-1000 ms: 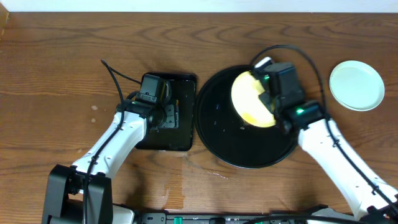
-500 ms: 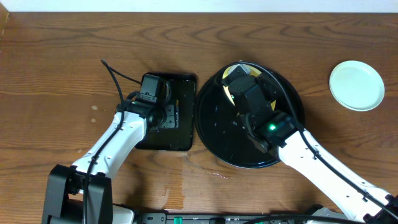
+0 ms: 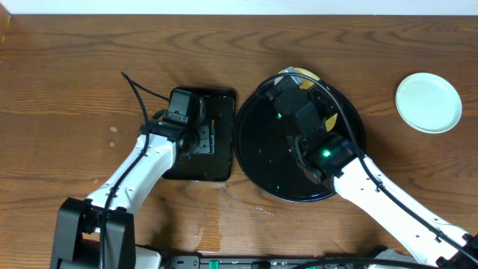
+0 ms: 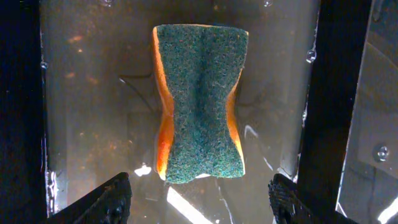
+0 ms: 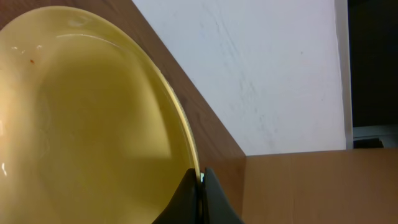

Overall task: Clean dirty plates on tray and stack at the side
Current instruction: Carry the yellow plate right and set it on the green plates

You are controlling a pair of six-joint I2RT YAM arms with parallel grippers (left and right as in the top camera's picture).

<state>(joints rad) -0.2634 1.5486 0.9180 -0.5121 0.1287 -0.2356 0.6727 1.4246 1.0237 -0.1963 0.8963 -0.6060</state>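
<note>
The right gripper is clenched on the rim of the yellow plate; in the right wrist view its two dark fingers meet on the thin edge of the plate with no gap between them. The inside of the plate looks pale and glossy, with one very small orange speck near its upper left part. From above, only a narrow yellow sliver of this plate shows beyond the gripper, at the far edge of the round black tray, so the plate is strongly tilted; I cannot tell if it touches the tray. The floor of the tray is shiny, with some small bright drops on it. A pale mint-blue plate lies flat on the wooden table, to the right of the round tray and well apart from it. The left gripper is released: its two fingertips stand wide apart at the bottom corners of the left wrist view and hold nothing. It hangs over the rectangular black tray, which sits just beside the round tray on its left. In this wet tray lies a sponge, orange with the green scouring side up, pinched narrow in the middle. Behind the yellow plate a white wall and a cardboard box are seen.
</note>
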